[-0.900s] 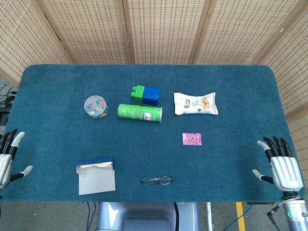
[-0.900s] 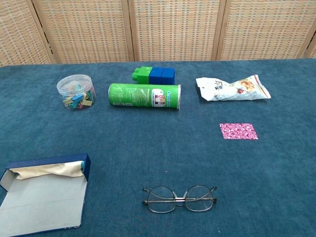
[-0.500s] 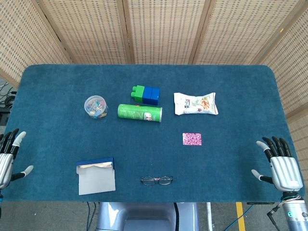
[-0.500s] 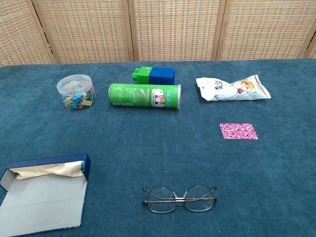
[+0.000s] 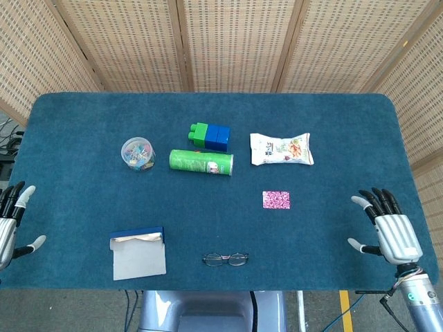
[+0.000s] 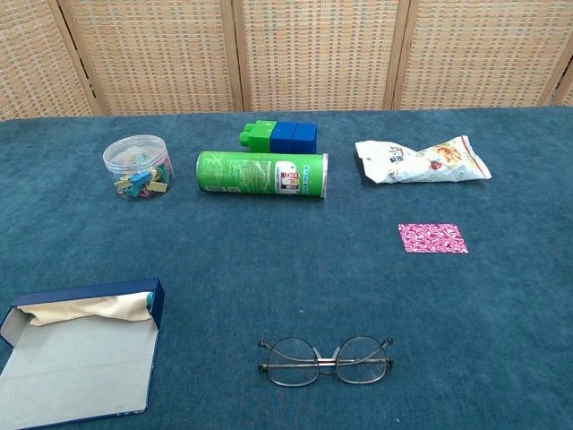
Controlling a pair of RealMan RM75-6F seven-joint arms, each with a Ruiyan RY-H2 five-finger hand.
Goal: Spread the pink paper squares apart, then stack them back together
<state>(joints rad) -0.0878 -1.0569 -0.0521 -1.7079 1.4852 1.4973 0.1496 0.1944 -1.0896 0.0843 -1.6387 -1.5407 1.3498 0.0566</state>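
Left hand [image 5: 8, 225], half cut off, and right hand [image 5: 392, 232] spread, empty.

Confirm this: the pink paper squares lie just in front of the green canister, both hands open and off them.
Not quite. The head view shows the pink paper squares in front of the snack bag, not the green canister. Left hand and right hand are indeed open and clear.
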